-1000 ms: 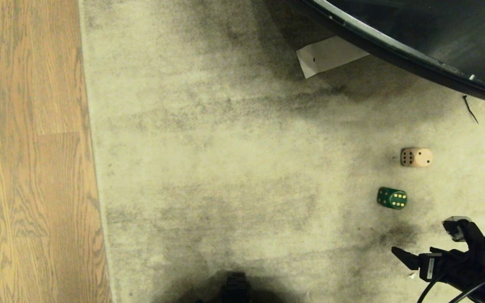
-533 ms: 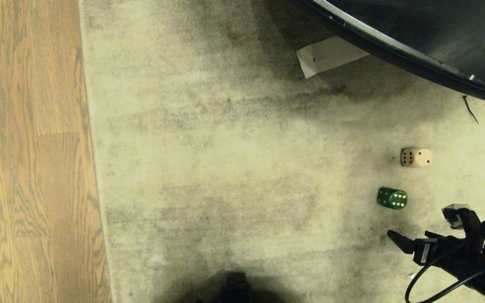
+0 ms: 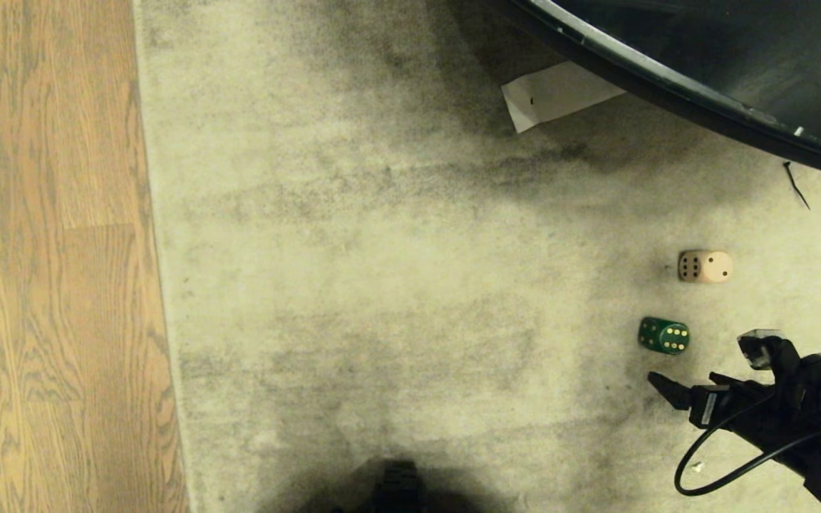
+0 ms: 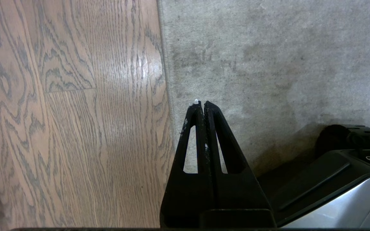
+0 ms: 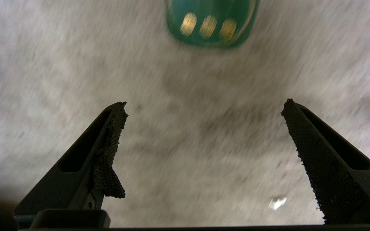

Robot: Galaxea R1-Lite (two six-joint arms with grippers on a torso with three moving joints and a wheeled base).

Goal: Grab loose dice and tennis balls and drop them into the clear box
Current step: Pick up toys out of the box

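As I slid my right hand (image 3: 706, 367) closer, wide open and holding nothing, the green die (image 3: 663, 335) sat on the carpet (image 3: 382, 285) just beyond, ready to grab.

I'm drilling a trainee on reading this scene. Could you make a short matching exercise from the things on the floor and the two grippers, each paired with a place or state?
Things:
1. green die
2. cream die
3. left gripper
4. right gripper

Descriptions:
A. shut, empty, over the edge between wood floor and carpet
B. open, empty, low over the carpet
C. on the carpet just ahead of the open fingers
D. on the carpet farther off, nearer the dark curved edge

Pairs: 1-C, 2-D, 3-A, 4-B
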